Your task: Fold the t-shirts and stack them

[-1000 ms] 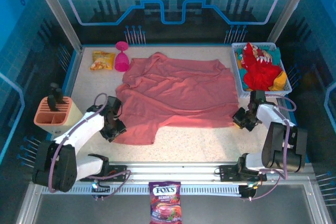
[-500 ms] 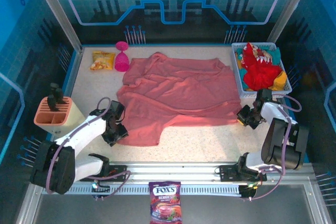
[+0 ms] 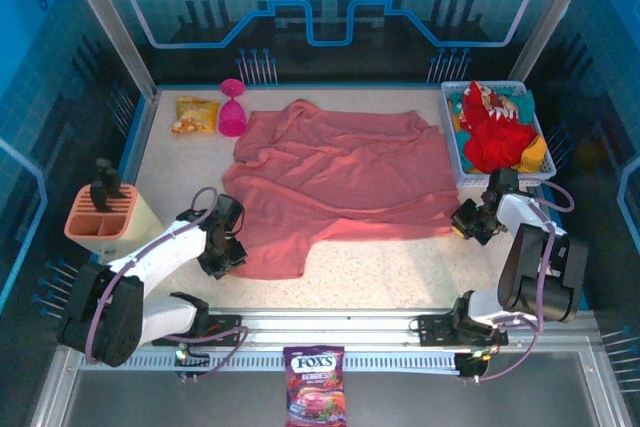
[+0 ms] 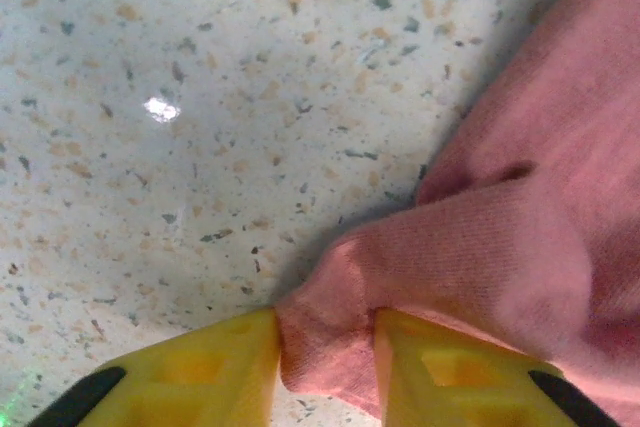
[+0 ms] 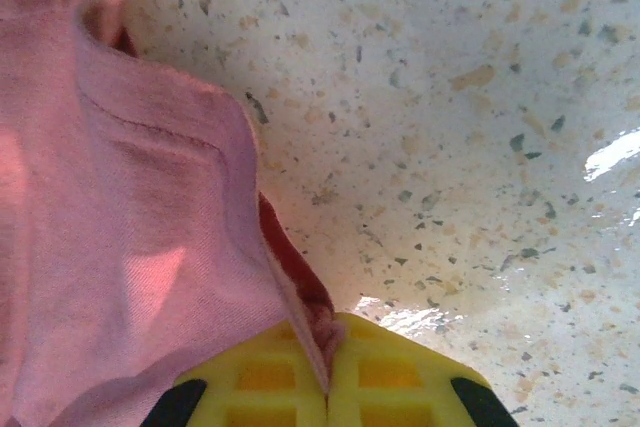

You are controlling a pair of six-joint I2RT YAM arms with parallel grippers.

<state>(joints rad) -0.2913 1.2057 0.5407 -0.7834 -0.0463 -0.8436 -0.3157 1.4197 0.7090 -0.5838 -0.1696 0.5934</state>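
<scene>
My left gripper sits low at the near left corner of the large salmon-pink cloth t-shirt, which lies spread and rumpled across the middle of the speckled stone-look table. In the left wrist view its yellow fingers are on either side of a bunched fold of that shirt, and the left gripper is still closing on the cloth. My right gripper is at the shirt's near right edge; in the right wrist view it is closed tight with the thin hem of the shirt pinched between the two fingers. The bright red cloth t-shirt with white print is heaped in the white plastic basket at the far right, just beyond my right gripper
</scene>
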